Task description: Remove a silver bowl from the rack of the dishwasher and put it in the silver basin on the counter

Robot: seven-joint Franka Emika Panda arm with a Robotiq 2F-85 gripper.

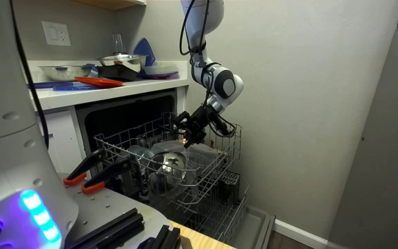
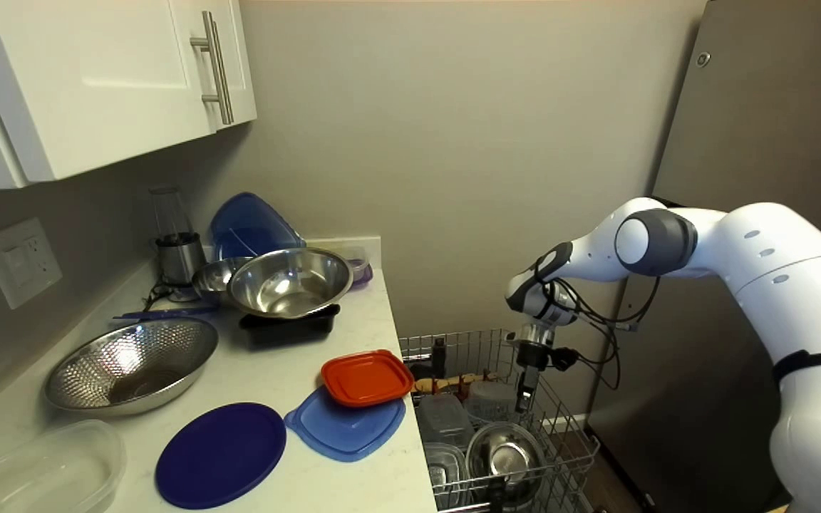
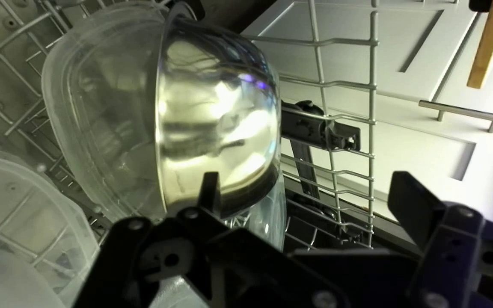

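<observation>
Hand [image 3: 306, 189] spread wide and tilted downward, the arm [image 2: 724, 242] bends over the rack [image 3: 372, 122] near the silver bowl [image 3: 217, 117].

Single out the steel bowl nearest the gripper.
It is the silver bowl in the rack, close to the gripper; the smooth silver basin, the half-hidden bowl beside it and the perforated colander are up on the counter.

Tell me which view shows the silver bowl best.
The wrist view: there the silver bowl is large and close, its rim and shiny outer side plain, only the lower part slightly hidden by the gripper. Both exterior views show it smaller, partly behind wires of the rack.
</observation>
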